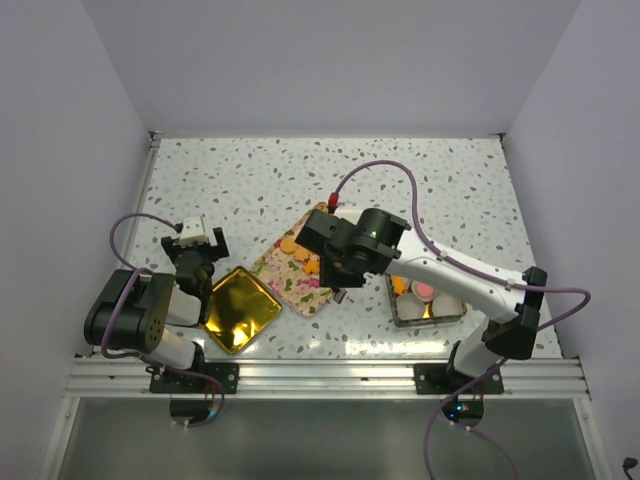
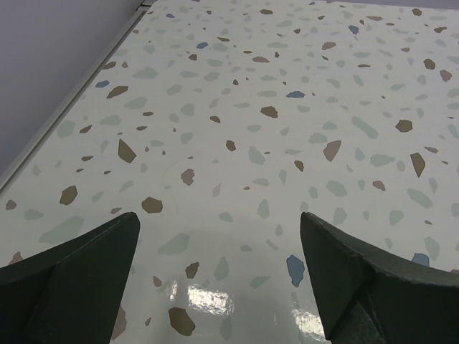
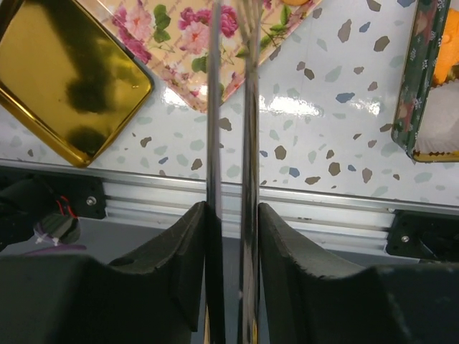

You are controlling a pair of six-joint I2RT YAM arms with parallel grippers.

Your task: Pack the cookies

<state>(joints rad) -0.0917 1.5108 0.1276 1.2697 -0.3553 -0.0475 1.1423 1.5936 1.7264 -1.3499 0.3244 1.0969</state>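
The right gripper (image 3: 233,215) is clamped on two thin shiny metal strips (image 3: 214,107) that run side by side between its dark padded fingers (image 3: 179,251). It hangs above the speckled terrazzo table (image 1: 250,180) close to the near edge, just by the near corner of a pink floral rectangular tray (image 1: 290,280) that carries several orange round cookies (image 1: 288,245). Further right along that edge sits a dark green rectangular tin (image 1: 428,321) holding white paper cups (image 1: 447,303) and more cookies, orange and pink. A shiny gold rectangular tray (image 1: 238,308) lies toward the near left corner, where the left gripper (image 2: 219,218) hovers over bare table with its jaws wide apart.
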